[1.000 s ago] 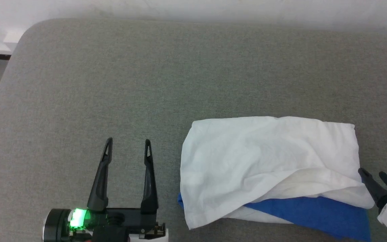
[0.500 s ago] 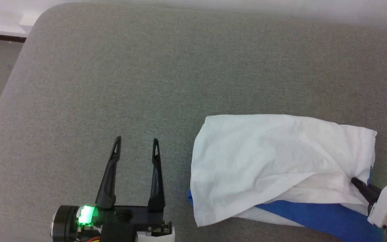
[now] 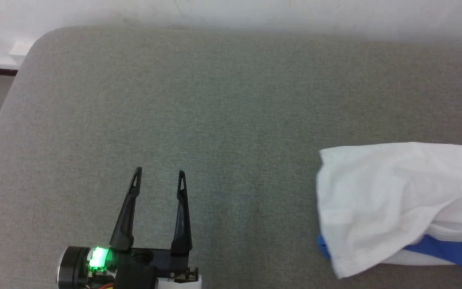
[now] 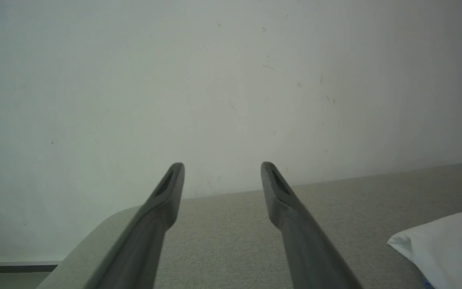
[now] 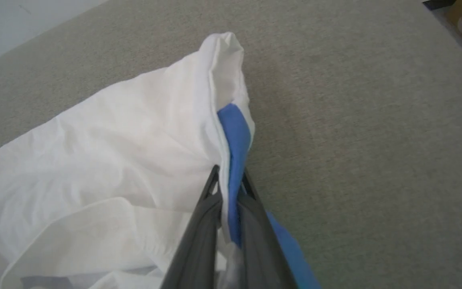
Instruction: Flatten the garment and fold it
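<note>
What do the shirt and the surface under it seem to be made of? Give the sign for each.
Shirt: soft thin cloth, likely cotton jersey, matte; it creases and drapes limply. Surface: grey woven upholstery, matte; a fine weave grain shows.

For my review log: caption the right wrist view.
Right gripper shut on an edge of the white-and-blue shirt, over grey upholstery.

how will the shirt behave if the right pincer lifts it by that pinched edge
Likely floppy: the garment lies in soft creases, so it should sag from the right pincer. Probably light, being thin cloth. It may drag on the textured grey cushion.
</note>
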Robot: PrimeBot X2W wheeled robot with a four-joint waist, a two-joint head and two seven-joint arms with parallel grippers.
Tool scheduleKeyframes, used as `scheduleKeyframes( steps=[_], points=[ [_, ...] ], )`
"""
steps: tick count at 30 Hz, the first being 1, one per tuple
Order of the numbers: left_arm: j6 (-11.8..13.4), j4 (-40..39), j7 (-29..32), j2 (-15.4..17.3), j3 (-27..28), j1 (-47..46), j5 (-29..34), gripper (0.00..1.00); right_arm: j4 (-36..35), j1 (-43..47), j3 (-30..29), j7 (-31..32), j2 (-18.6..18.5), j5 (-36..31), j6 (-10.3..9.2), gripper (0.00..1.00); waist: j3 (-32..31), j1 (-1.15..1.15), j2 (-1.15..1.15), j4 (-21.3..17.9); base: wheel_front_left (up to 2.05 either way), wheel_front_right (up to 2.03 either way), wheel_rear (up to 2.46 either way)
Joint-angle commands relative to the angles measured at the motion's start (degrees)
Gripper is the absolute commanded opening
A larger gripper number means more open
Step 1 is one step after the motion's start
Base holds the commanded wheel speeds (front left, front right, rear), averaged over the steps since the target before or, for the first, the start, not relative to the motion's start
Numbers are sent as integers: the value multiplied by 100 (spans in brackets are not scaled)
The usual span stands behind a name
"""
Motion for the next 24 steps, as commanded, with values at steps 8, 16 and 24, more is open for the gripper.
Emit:
scheduleKeyframes(
  steps=[8, 16, 24],
  points=[
    [15, 100, -27, 75, -23, -17, -146, 100, -508, 41, 227, 104, -23, 118, -12, 0, -132, 0, -1, -180, 0, 0, 0],
    [-36, 190, -27, 53, -73, -36, -284, 100, -1765, 202, 1627, 701, 239, 641, -12, 0, -261, 0, -1, -212, 0, 0, 0],
    [-89, 218, -27, 43, -115, -57, -347, 100, -2049, -2, 2504, 1035, 442, 659, -12, 0, -206, 0, -1, 20, 0, 0, 0]
  ],
)
